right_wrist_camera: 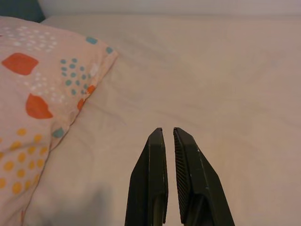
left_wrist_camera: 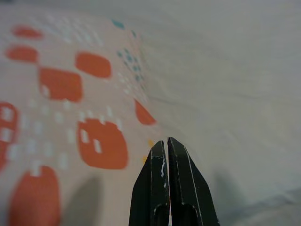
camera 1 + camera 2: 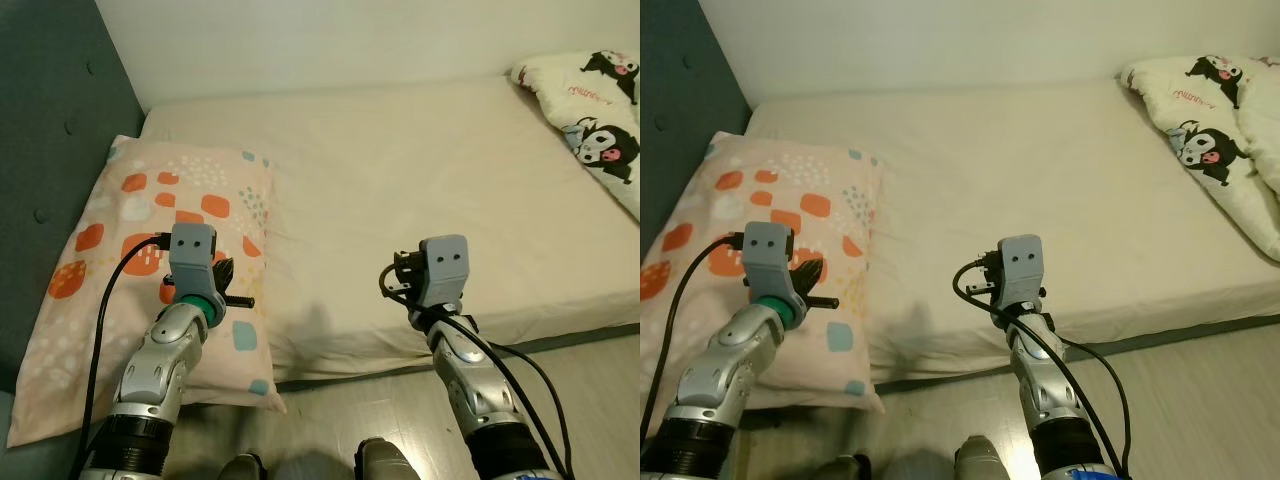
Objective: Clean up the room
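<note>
The robot stands at the side of a bed [image 3: 420, 180] covered with a plain cream sheet. A pink pillow [image 3: 150, 270] printed with orange patches and small teal and white dots lies at the head end, on the robot's left, next to a dark padded headboard [image 3: 50, 140]. Its near corner hangs slightly over the mattress edge. At the far right of the bed, a white blanket [image 3: 600, 120] with black cartoon figures is bunched up, well apart from the pillow.

The left claw [image 2: 165, 143] hovers above the near part of the pillow, its two black fingers pressed together tip to tip and holding nothing. The right claw [image 1: 168, 134] is held over the bare sheet near the mattress edge, just beside the pillow's side, its fingers nearly closed with a thin slit between them, also holding nothing. Black cables run along both silver arms. Pale wooden floor [image 3: 590, 380] shows beside the bed, and the robot's feet [image 3: 385, 462] stand on it at the lower edge of the head views.
</note>
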